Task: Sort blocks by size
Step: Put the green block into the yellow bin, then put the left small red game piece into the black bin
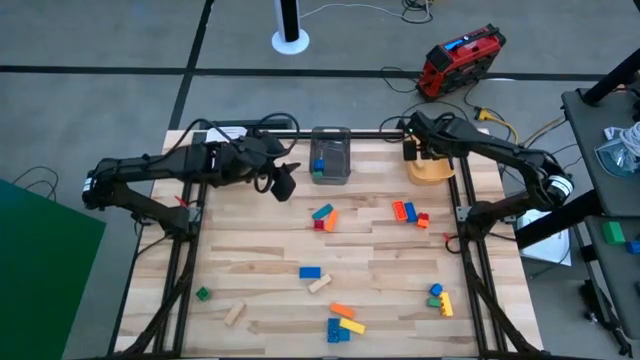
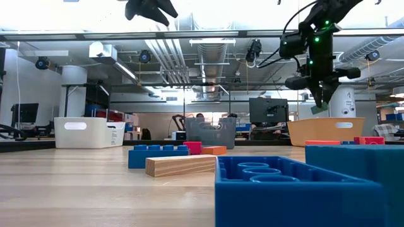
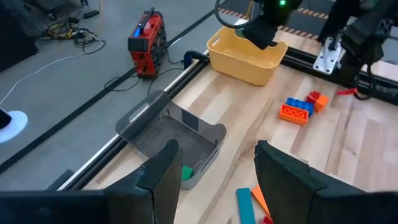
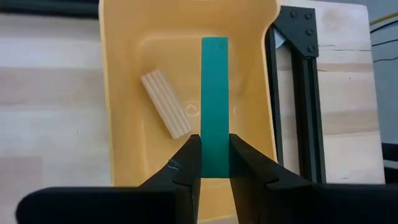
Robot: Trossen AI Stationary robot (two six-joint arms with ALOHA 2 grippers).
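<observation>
Currently the right gripper (image 4: 215,163) is hovering over the orange bin (image 4: 124,93), jaws clamping a long green block (image 4: 214,106), apparently to drop it beside the wooden bar (image 4: 165,103) already inside; the left gripper (image 3: 211,174) is waiting, jaws spread and holding nothing, near the grey bin (image 3: 168,137). Remaining blocks (image 1: 345,322) are lying scattered across the counter (image 1: 260,250)

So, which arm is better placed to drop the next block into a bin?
The right: its pincer already holds a long green block above the orange bin. The left pincer is open and empty.
</observation>
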